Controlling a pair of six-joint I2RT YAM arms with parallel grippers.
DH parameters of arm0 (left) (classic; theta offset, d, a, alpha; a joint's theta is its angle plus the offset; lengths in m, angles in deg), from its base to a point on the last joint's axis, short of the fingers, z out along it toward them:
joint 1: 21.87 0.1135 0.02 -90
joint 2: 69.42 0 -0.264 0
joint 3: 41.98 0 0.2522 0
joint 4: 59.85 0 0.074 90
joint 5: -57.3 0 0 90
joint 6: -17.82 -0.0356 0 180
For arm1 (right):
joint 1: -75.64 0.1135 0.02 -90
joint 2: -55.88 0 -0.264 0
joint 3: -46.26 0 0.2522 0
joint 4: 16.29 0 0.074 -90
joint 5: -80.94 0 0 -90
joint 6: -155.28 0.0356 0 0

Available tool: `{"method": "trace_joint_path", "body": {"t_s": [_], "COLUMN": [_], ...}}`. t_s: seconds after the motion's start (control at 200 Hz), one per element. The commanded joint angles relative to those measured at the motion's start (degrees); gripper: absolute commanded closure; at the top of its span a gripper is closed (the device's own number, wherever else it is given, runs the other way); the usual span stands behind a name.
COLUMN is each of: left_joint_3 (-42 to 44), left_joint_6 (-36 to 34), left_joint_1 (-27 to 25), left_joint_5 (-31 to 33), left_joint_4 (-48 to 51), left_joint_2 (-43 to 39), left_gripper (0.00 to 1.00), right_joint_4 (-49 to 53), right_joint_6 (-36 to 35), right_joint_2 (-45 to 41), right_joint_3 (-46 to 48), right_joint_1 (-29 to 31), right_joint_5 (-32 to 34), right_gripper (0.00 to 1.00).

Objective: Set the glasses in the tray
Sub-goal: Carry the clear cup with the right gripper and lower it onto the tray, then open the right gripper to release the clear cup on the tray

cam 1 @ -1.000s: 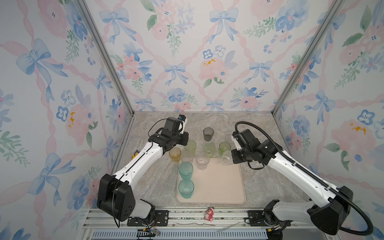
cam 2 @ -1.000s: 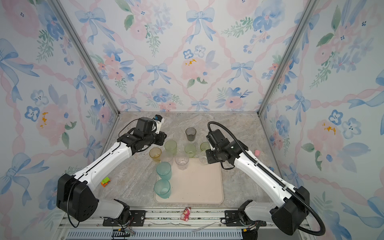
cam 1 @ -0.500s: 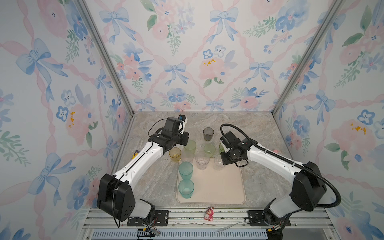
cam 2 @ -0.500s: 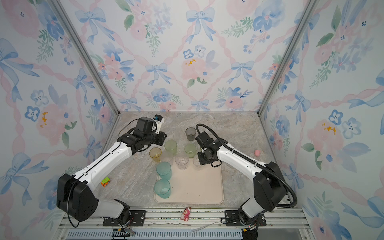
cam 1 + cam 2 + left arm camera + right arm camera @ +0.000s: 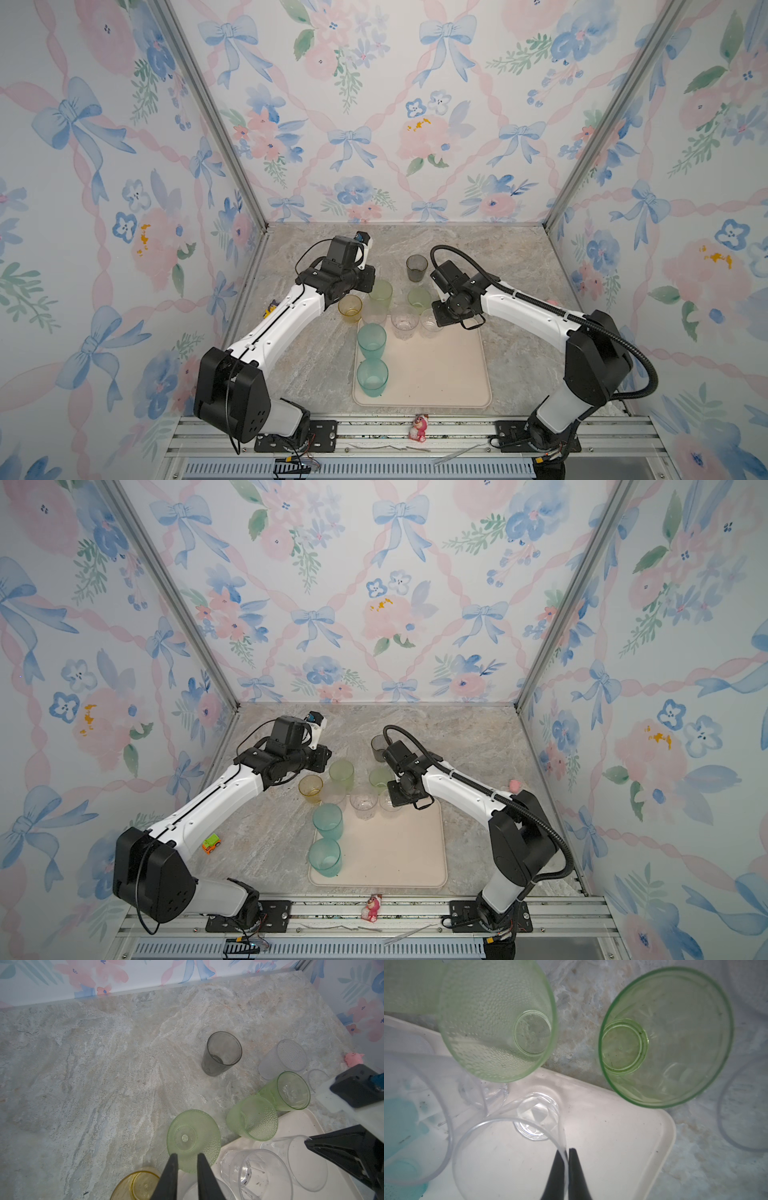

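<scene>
Cream rimmed rectangular tray part-filled; right gripper pinches clear translucent tumbler at twelve o'clock, left gripper ajar, empty; pale green tumblers, yellow tumbler, grey tumbler outstanding.

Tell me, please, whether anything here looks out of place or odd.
Only stray toys, among them: a pink figurine stands on the front rail, off the table, a small pink toy lies on the table right of the tray, and a toy car sits left of the tray in a top view. None is a glass. Nothing looks spilled or toppled.
</scene>
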Motion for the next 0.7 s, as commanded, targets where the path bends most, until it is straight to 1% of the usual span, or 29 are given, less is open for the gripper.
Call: {"method": "trace_joint_path", "body": {"t_s": [0.0,0.695], "left_joint_3": [0.65,1.5], "left_joint_6": [-0.94,-1.12], "left_joint_1": [0.74,1.6], "left_joint_5": [-0.2,-0.87], "left_joint_4": [-0.53,-0.52], "left_joint_2": [-1.41,-1.67], "left_gripper": [0.79,0.79], "right_joint_4": [0.68,1.82], "right_joint_6": [-1.0,-1.8], "right_joint_2": [1.56,4.65], "right_joint_3": [-2.15,-4.42], "right_joint_1": [0.99,1.62], "right_joint_5": [0.46,2.64], "right_gripper": [0.99,0.98]}}
